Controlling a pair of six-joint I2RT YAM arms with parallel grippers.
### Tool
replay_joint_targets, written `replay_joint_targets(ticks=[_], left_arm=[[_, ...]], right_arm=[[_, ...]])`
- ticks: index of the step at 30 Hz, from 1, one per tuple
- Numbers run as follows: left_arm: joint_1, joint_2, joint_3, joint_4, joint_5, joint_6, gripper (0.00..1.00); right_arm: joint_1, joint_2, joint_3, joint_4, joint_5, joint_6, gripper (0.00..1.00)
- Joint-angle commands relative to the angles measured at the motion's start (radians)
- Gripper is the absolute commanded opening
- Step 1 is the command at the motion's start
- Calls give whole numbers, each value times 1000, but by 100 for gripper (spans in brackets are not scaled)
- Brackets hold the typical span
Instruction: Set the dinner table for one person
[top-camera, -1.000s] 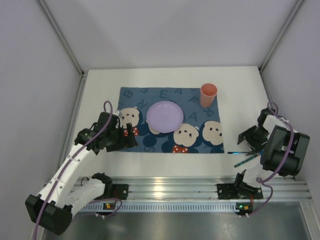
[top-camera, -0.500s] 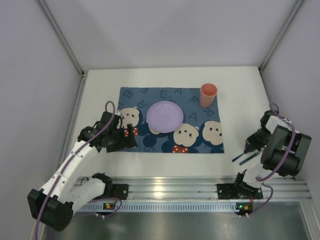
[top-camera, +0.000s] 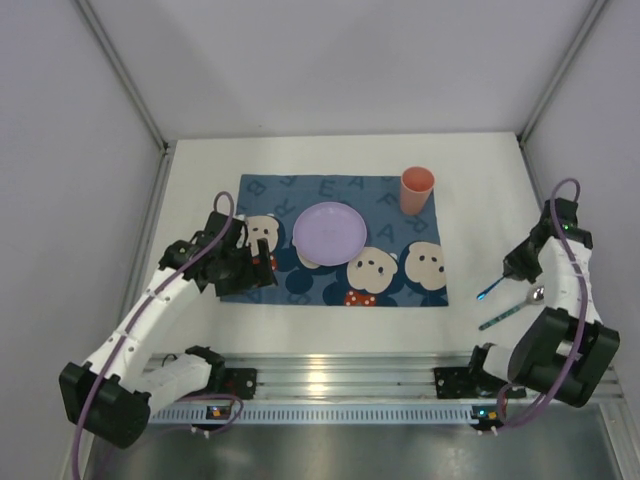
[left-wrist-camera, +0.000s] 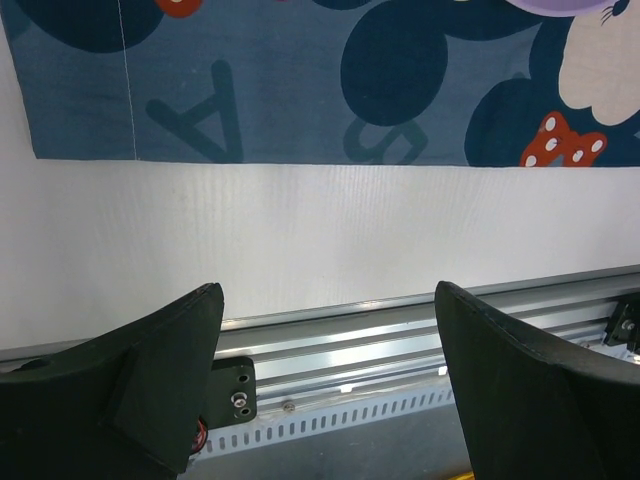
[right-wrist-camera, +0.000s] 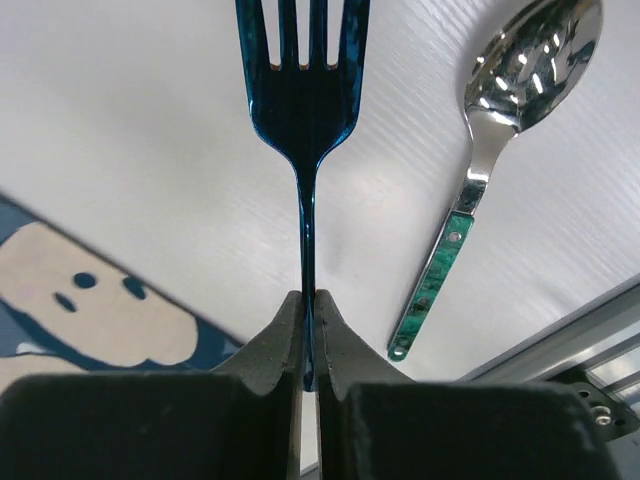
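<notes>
My right gripper (top-camera: 511, 271) (right-wrist-camera: 308, 300) is shut on the handle of a blue fork (top-camera: 489, 292) (right-wrist-camera: 305, 90), held above the white dinner table (top-camera: 330, 155) to the right of the placemat. The tines point away from the wrist. A spoon (top-camera: 512, 311) (right-wrist-camera: 500, 130) with a green handle lies on the table just beside and below the fork. My left gripper (top-camera: 262, 268) (left-wrist-camera: 330, 300) stands open and holds nothing, over the front left edge of the blue bear placemat (top-camera: 300, 190) (left-wrist-camera: 300, 80). A lilac plate (top-camera: 329, 232) sits mid-mat and an orange cup (top-camera: 416, 190) stands at its back right corner.
An aluminium rail (top-camera: 330, 375) (left-wrist-camera: 400, 340) with both arm bases runs along the near edge. Grey walls close in the table on the left, back and right. Bare white tabletop (left-wrist-camera: 300, 240) lies between mat and rail.
The right gripper has shut on the fork and lifted it off the table, and its arm has swung up and back. The left gripper has shifted slightly towards the mat.
</notes>
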Motion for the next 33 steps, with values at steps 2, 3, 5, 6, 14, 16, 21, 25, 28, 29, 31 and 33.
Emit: replay_joint_targets(ticks=[2, 3, 5, 6, 14, 16, 21, 25, 28, 29, 31, 33], left_arm=[[0, 17, 63, 7, 8, 6, 92], [0, 20, 69, 6, 5, 8, 92], [0, 17, 86, 6, -13, 8, 92], [0, 16, 92, 4, -24, 8, 92], [1, -69, 156, -57, -179, -29, 93], [1, -99, 175, -83, -226, -40, 93], [1, -171, 204, -167, -291, -68, 95], [1, -213, 221, -217, -295, -87, 95], [1, -234, 233, -246, -280, -100, 95], [1, -237, 236, -255, -272, -104, 95], [1, -245, 253, -276, -271, -107, 95], [1, -256, 268, -310, -280, -110, 95]], right_arm=[[102, -125, 134, -99, 6, -7, 0], [141, -148, 155, -134, 19, 1, 0], [297, -160, 227, -166, 75, 48, 0], [355, -162, 253, -186, 88, 70, 0], [927, 20, 523, 100, -122, 205, 0], [1042, 169, 648, 163, -148, 216, 0], [1185, 566, 922, 243, -250, 272, 0], [1218, 861, 1196, 262, -345, 379, 0], [1222, 1048, 1339, 291, -414, 449, 0], [1222, 1114, 1368, 292, -423, 464, 0], [1221, 1157, 1414, 305, -421, 496, 0], [1219, 1194, 1419, 318, -409, 512, 0]])
